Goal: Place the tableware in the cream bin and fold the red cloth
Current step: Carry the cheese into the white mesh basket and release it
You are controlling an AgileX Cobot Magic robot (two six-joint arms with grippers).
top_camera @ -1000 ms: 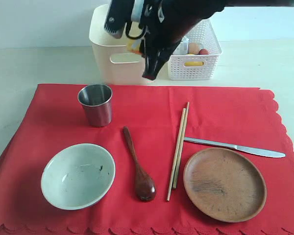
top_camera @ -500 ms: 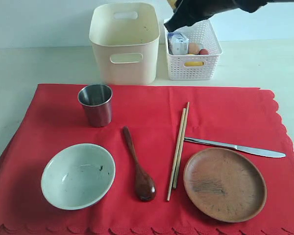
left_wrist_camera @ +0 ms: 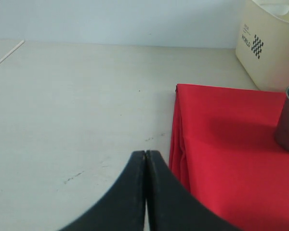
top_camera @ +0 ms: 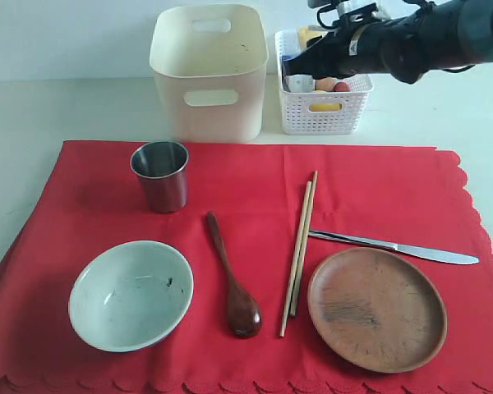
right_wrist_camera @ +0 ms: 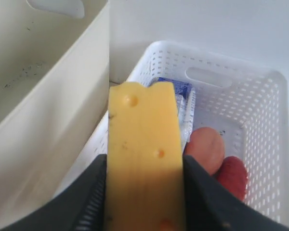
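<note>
The red cloth (top_camera: 246, 213) lies flat and carries the steel cup (top_camera: 160, 175), pale bowl (top_camera: 131, 294), dark wooden spoon (top_camera: 232, 283), chopsticks (top_camera: 299, 242), knife (top_camera: 394, 246) and brown plate (top_camera: 376, 309). Behind the cloth stands the cream bin (top_camera: 209, 70), with nothing showing inside. My right gripper (top_camera: 300, 59) hovers above the white basket, shut on a yellow cheese wedge (right_wrist_camera: 143, 144). The left gripper (left_wrist_camera: 146, 153) is shut with nothing in it, over bare table beside the cloth's edge (left_wrist_camera: 176, 139). It is outside the exterior view.
The white lattice basket (top_camera: 349, 119) stands right of the cream bin and holds a milk carton (right_wrist_camera: 180, 103), an egg (right_wrist_camera: 207, 147), a red sausage (right_wrist_camera: 233, 175) and a lemon (top_camera: 324, 106). Pale tabletop (left_wrist_camera: 77, 106) extends left of the cloth.
My right arm has swung from in front of the cream bin to the right, and now hangs over the white basket with the cheese still gripped.
</note>
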